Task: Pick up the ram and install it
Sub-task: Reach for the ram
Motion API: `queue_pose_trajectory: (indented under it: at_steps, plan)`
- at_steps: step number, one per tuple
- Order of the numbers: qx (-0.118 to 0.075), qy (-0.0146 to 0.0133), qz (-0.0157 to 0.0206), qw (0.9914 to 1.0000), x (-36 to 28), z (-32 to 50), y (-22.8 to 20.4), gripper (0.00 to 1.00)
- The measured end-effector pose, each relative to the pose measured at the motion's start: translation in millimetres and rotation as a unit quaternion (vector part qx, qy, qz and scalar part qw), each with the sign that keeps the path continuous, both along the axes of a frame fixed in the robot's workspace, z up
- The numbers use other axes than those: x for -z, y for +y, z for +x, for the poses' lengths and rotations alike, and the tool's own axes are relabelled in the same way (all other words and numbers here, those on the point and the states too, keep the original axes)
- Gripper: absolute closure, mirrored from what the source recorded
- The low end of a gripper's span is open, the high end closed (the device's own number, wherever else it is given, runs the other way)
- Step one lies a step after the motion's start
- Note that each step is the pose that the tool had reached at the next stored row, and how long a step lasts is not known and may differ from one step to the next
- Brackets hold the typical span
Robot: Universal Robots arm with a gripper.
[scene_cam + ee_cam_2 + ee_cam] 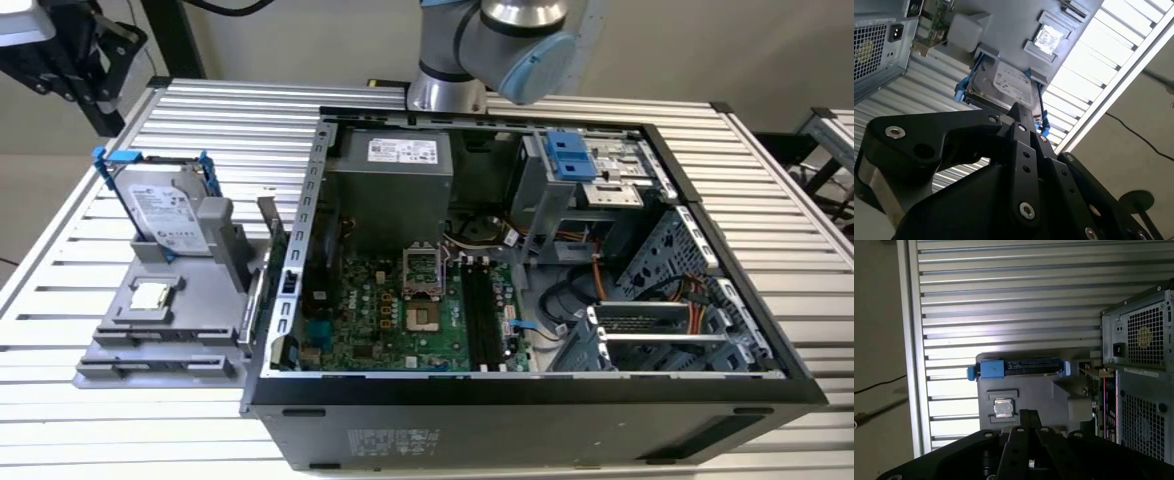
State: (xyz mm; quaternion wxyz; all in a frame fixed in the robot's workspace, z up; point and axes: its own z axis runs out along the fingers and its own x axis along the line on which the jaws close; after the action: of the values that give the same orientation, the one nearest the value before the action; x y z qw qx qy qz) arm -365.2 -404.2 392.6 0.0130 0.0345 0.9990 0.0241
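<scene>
The ram lies in the long, low holders at the front of the grey fixture. In the first wrist view an expansion card's greenish edge shows between the fixture and the case's back. My gripper hangs high above the fixture, its black fingers drawn together with nothing between them. In the second wrist view the gripper is over the hard drive. The black memory slots lie on the green motherboard inside the case.
A silver hard drive with blue rails stands in the fixture, and a small square processor chip lies in front of it. The arm rises behind the case. The slatted table ends just beyond the fixture.
</scene>
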Motion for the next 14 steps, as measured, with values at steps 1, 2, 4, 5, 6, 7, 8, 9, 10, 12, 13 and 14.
queue_pose_trajectory:
  at_steps: [1, 2, 4, 5, 6, 7, 8, 9, 10, 12, 13, 14]
  plan:
    - [0.000, 0.0000, 0.0000, 1.00000, 0.0, 0.0, -1.7, 1.00]
    - [0.000, 0.0000, 0.0000, 1.00000, 0.0, 0.0, -3.5, 1.00]
    - [0.000, 0.0000, 0.0000, 1.00000, 0.0, 0.0, -7.2, 1.00]
    - [0.000, 0.0000, 0.0000, 1.00000, 0.0, 0.0, -9.0, 1.00]
    - [0.000, 0.0000, 0.0000, 1.00000, 0.0, 0.0, -10.7, 1.00]
    - [0.000, 0.0000, 0.0000, 1.00000, 0.0, 0.0, -12.4, 1.00]
    - [0.000, 0.0000, 0.0000, 1.00000, 0.0, 0.0, -14.1, 1.00]
    - [0.000, 0.0000, 0.0000, 1.00000, 0.0, 0.0, -15.7, 1.00]
    - [0.000, 0.0000, 0.0000, 1.00000, 0.0, 0.0, -17.5, 1.00]
    - [0.000, 0.0000, 0.0000, 1.00000, 0.0, 0.0, -20.9, 1.00]
    - [0.000, 0.0000, 0.0000, 1.00000, 0.0, 0.0, -22.8, 1.00]
    - [0.000, 0.0000, 0.0000, 1.00000, 0.0, 0.0, -24.5, 1.00]
